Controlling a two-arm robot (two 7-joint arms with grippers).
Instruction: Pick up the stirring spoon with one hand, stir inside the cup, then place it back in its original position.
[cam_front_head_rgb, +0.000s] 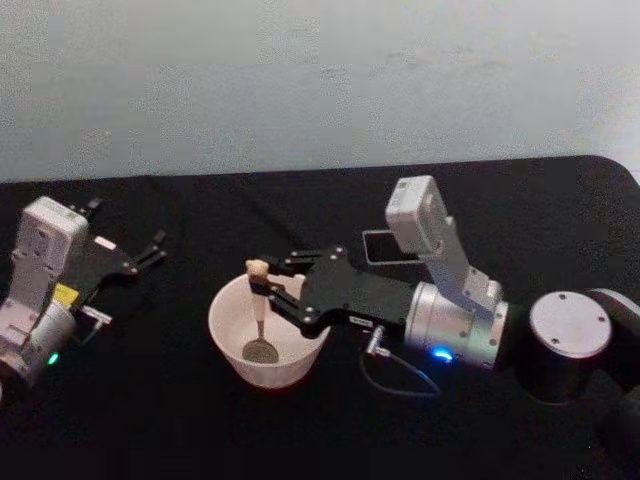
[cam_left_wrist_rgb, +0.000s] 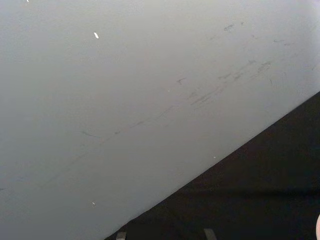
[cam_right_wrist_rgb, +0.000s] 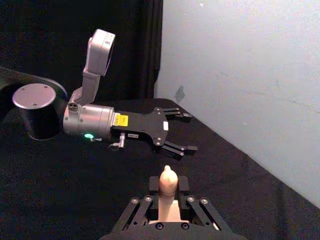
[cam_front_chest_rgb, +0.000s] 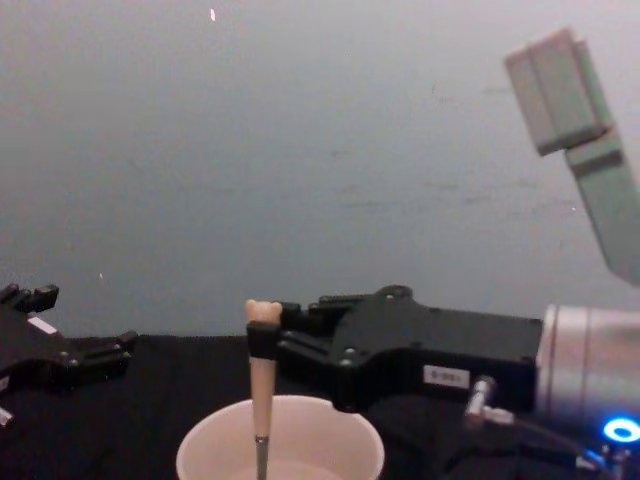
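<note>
Black table (cam_front_head_rgb: 200, 420) running back to a pale wall (cam_front_head_rgb: 300, 80). Stretched in level from the right of the cup (cam_front_head_rgb: 270, 372): the right gripper (cam_front_head_rgb: 265, 284), arm low over the cloth, wrist turned so the fingers sit over the cup's middle. Clamped tight on the spoon (cam_front_head_rgb: 259, 322) just under its bear head. Contact hard to read from the head view, plainer from the chest, dark pads (cam_front_chest_rgb: 262, 341) squeezing the cream handle.

Well left of the cup, lying low over the table: the left gripper (cam_front_head_rgb: 153, 250), fingers spread wide, nothing between them.

Cup cut off by the chest view's lower edge, rim showing there.

Behind the cup and to its right, a dark holder (cam_front_head_rgb: 378, 248), partly hidden by the right wrist's camera block (cam_front_head_rgb: 420, 215).

Spoon upright inside the cup, metal bowl down near the floor. Touching or not, cannot tell.
</note>
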